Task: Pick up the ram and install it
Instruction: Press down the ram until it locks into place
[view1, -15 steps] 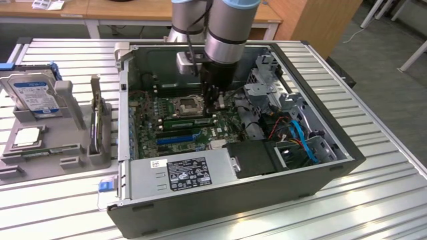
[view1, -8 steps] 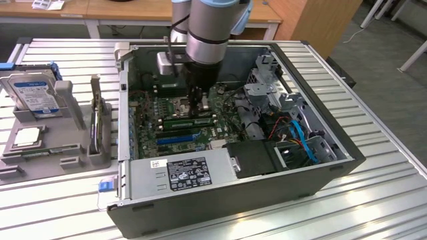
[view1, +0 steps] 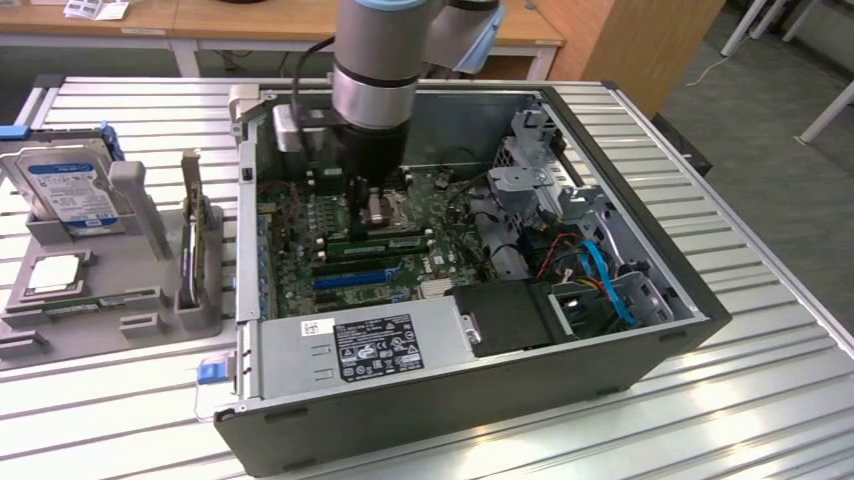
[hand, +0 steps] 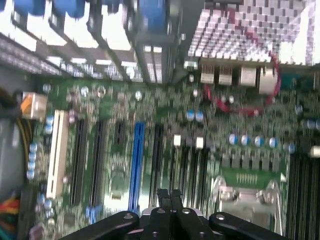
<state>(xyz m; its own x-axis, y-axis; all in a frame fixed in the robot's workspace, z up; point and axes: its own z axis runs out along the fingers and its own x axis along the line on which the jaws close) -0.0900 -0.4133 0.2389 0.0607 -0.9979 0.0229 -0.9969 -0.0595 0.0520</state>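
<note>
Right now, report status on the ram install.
Gripper shut, holding nothing, inside case over motherboard. Ram appears seated beside the socket. Nothing lying across it.

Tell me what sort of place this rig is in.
Probably a lab or workshop set up for PC assembly: an open computer case on a slatted metal table, a parts fixture holding a hard drive, wooden desks behind.

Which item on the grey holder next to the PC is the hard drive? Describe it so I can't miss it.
Find the open computer case in the middle of the table, then the grey holder beside it on the exterior view's left. The hard drive stands on edge at the holder's far end. Its blue-and-white label sets it apart from the flat, square silver processor chip lying nearer the camera.
</note>
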